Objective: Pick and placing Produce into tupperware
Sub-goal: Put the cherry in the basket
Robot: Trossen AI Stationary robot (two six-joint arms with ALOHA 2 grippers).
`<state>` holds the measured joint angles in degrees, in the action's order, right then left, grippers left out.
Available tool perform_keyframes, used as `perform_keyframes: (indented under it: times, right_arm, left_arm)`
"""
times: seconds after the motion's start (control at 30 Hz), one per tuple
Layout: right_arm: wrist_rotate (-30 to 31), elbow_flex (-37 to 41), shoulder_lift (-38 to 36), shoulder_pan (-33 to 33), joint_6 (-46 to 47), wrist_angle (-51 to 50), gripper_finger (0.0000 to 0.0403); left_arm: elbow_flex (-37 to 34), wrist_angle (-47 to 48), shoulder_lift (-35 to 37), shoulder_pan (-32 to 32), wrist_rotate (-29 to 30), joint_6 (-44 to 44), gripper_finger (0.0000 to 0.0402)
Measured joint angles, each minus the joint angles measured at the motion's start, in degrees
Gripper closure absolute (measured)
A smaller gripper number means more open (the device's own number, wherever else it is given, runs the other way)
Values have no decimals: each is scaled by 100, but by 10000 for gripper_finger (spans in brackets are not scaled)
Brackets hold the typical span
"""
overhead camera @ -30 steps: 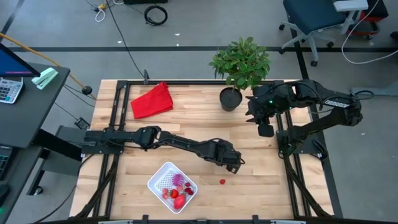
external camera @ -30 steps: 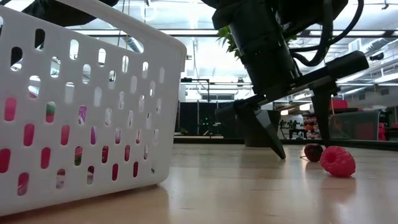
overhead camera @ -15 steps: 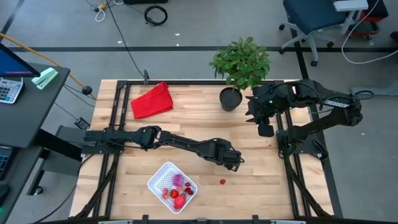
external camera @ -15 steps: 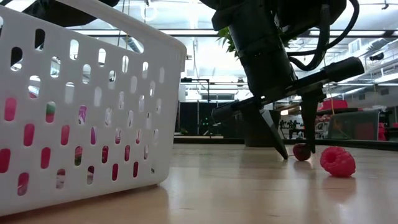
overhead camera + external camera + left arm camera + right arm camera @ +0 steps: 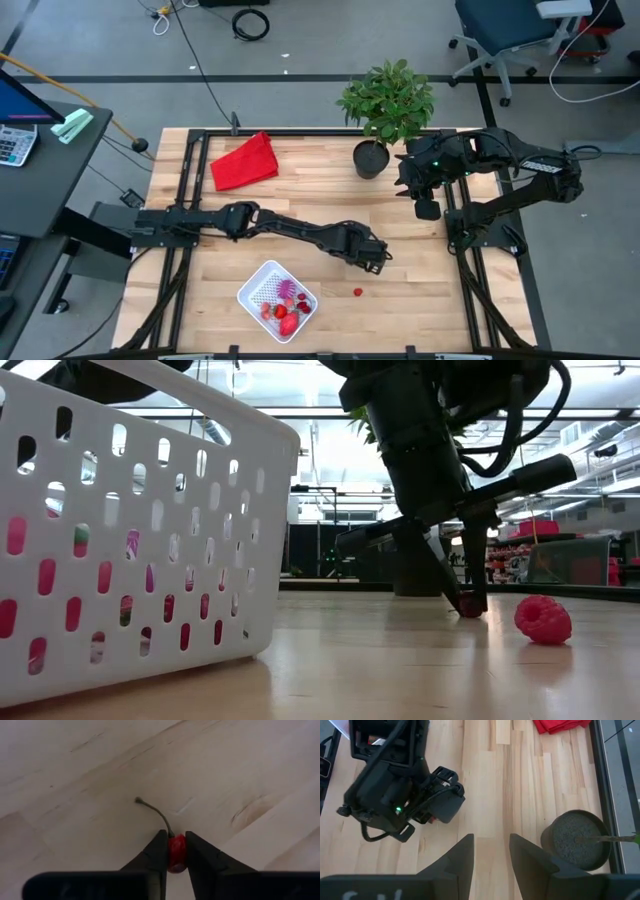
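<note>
Two dark arms work one wooden table. Two fruit pieces lie loose on the boards — one cherry pinched between the left gripper jaws, one raspberry just beside them. One white tupperware holds several more red pieces and one purple ball. One red cloth, one potted plant. The right gripper jaws grip nothing.

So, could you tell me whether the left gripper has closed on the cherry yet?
Shut on it: the left gripper has both fingers pressed against the cherry, its stem sticking out ahead. The low view shows it at table level.
</note>
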<state>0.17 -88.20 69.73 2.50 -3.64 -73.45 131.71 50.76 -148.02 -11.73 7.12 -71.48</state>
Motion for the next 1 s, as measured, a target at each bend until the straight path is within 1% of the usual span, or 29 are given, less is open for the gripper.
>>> perform_keyframes:
  times: [0.17,0.3,0.47,0.57,0.7,0.8,0.9,1.0]
  right_arm:
    - [0,0,0,-2,0,-3,270]
    - [2,0,0,-2,4,-17,270]
    - [0,0,0,-2,4,-20,270]
    - [0,0,1,-2,4,-20,270]
    - [0,0,2,-2,3,-21,270]
    - [0,-2,2,-2,-1,-21,270]
    - [1,0,2,-2,-85,-8,270]
    - [2,-1,2,0,-103,2,270]
  left_arm:
    - [-20,137,178,38,-294,40,347]
    - [-14,440,577,46,-432,59,348]
    - [-9,1187,1121,-17,-582,6,348]
    - [-7,1740,1560,-177,-683,-246,347]
    - [-1,2501,2003,-496,-734,-1040,350]
    - [-1,3038,2305,-823,-773,-2082,348]
    - [6,3236,2438,-1206,-848,-3152,344]
    - [-1,3346,2443,-1582,-882,-4022,345]
